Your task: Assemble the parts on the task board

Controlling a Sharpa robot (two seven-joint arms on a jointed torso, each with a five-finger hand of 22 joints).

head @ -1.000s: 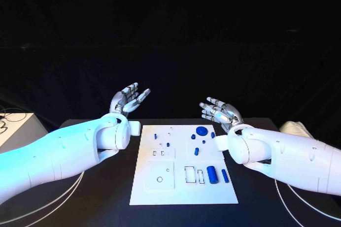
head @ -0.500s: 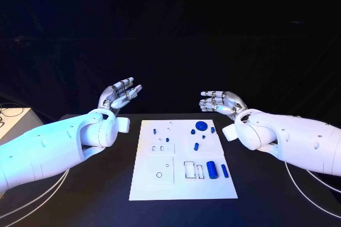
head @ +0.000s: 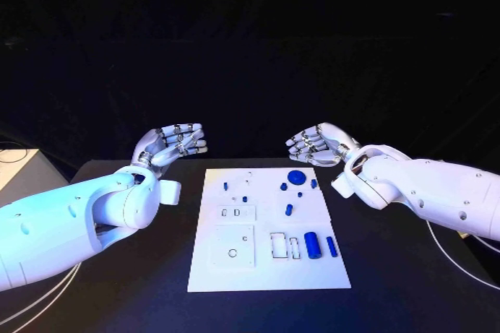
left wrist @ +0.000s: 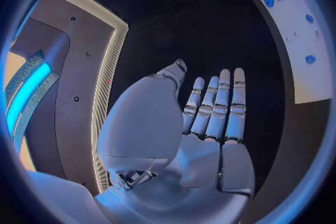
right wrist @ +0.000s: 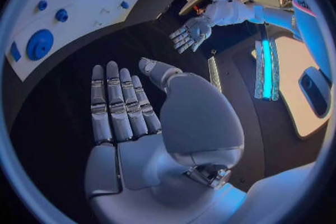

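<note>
Above the far end of the black counter (head: 125, 290), my left hand (head: 167, 146) and right hand (head: 318, 145) hover empty with silver fingers (left wrist: 224, 103) partly curled, flanking the flat white task board (head: 214, 271) at centre frame, small blue parts (head: 311, 242) on it.

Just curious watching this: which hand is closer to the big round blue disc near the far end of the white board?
The right hand, raised just beyond the round blue disc toward the robot's right. The left hand is raised past the white board's opposite side.
</note>
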